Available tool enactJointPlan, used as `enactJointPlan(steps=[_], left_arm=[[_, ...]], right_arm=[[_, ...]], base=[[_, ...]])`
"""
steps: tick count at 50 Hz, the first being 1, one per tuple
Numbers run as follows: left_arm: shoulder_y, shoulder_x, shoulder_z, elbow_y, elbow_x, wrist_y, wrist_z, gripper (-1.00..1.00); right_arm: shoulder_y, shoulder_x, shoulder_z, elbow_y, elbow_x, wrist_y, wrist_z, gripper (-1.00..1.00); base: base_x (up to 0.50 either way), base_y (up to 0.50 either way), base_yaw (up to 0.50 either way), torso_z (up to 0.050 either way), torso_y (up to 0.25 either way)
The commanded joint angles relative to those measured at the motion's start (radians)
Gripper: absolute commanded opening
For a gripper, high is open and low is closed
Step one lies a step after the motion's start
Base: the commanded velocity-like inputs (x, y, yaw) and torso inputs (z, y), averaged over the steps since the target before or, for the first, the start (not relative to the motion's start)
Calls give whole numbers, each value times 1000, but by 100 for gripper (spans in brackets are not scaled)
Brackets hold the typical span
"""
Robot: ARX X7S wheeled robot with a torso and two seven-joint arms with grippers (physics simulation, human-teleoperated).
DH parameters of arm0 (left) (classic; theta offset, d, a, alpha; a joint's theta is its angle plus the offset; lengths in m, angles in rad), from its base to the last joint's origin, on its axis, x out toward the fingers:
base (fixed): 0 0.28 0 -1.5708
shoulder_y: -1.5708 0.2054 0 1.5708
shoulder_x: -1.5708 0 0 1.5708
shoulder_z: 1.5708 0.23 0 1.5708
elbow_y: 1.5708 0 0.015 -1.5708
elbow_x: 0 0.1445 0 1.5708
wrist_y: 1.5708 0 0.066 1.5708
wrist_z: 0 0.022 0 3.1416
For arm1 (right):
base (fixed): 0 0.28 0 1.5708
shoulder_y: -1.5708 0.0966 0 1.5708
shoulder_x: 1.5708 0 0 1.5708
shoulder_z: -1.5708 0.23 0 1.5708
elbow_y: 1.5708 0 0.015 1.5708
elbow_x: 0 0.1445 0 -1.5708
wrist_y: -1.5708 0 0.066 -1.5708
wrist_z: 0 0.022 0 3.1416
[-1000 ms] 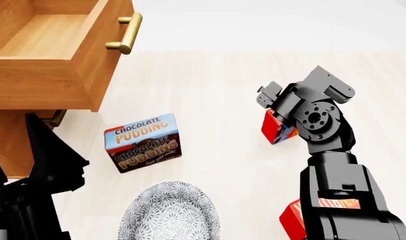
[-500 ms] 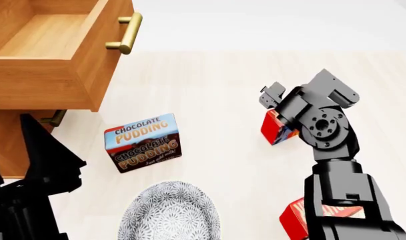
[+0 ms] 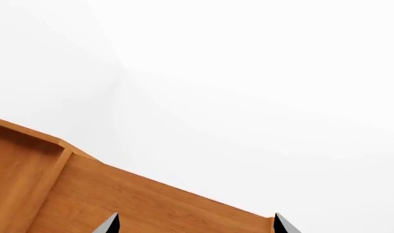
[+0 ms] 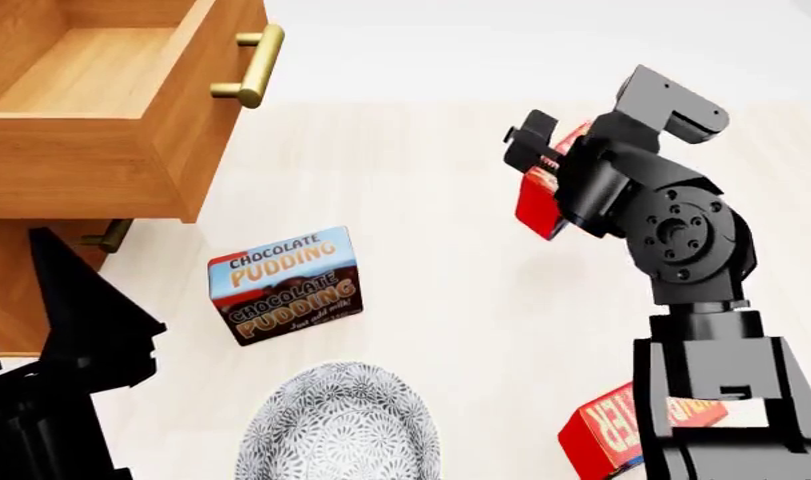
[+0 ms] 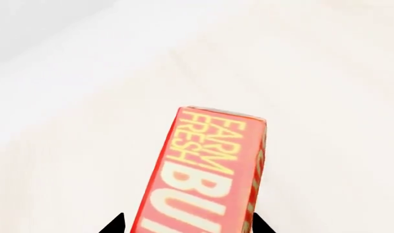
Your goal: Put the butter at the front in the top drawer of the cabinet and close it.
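Nearest to the robot, at the lower right of the head view, the second butter box (image 4: pixel 603 437) lies on the pale worktop (image 4: pixel 432 180), partly hidden behind the right arm. Beside it, near the lower edge, stands a patterned grey bowl (image 4: pixel 338 425), and a little farther the Chocolate Pudding box (image 4: pixel 286 285) sits tilted.

The left gripper (image 3: pixel 193 224) waits low at the left, beside the cabinet (image 4: pixel 12 290). In the left wrist view its two tips are well apart, so the jaws are spread and empty, looking along the wood.

Farther on, the right gripper (image 4: pixel 545 170) holds the butter (image 4: pixel 540 200) up off the worktop. The jaws pinch the box by its two long sides, as the right wrist view shows, with the dark tips at either side of the butter (image 5: pixel 206 174). I judge it is held high so that it can pass over the drawer wall.

The top drawer (image 4: pixel 105 110) stands open at the far left, its inside bare wood, the brass handle (image 4: pixel 252 65) toward the middle. Between the butter and the drawer the worktop is free; only the drawer's front edge and handle need care.
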Motion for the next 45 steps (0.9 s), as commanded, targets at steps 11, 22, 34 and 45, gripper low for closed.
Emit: enactJointPlan(steps=[11,22,34,45], left_arm=[[3,0,5,6,10,-5,-9,100],[7,-2,8,21,23,-20,-19,100],[-4,1,19,9,33,-27,-20,100],[-10,1,26,12,38,-34,-24,100]], right_arm=[[46,251,-454,-436,-231,56,-420,-100],[40,390,-771,-542,-623,-138,-467,-100],[45,483,-986,-628,-901,-164,-423,-100],[73,502,-1155,-638,-1130,-86,-381,-100]], base=[[0,0,0,0,0],[0,0,0,0,2],[0,0,0,0,1],[0,0,0,0,1]])
